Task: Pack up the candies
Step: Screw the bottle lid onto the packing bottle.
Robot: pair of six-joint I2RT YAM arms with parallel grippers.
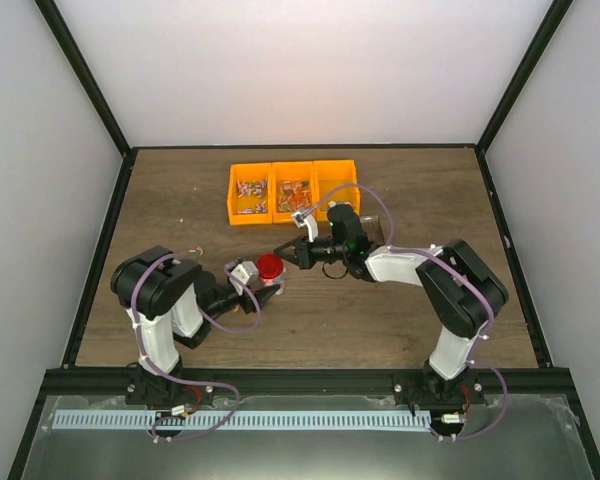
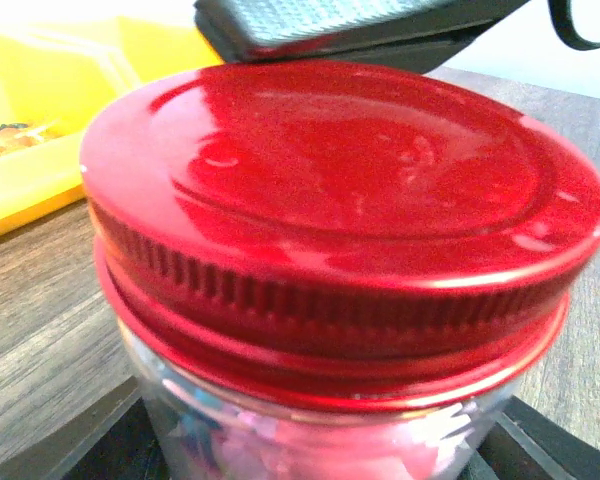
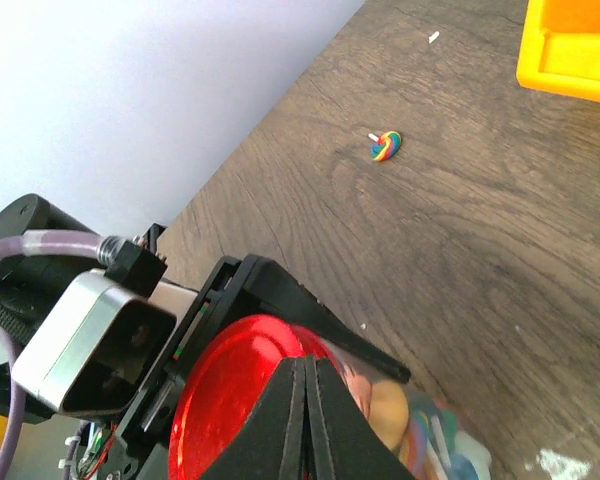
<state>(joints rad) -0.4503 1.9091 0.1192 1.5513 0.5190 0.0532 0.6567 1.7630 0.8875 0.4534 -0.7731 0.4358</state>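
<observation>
Filling the left wrist view, a red lid (image 2: 350,190) caps a clear jar (image 2: 180,400) with pink and pale blue candies (image 2: 310,455) showing through the glass. The left tool (image 1: 268,278) is clamped on that jar's sides. The right tool (image 3: 307,375) hangs over the lid's edge, its two fingers pressed together with nothing between them, while more candies lie in the left and middle of three orange bins (image 1: 293,217) and one rainbow-striped sweet (image 3: 385,146) lies loose on the wooden surface (image 3: 460,230), well apart from the jar.
</observation>
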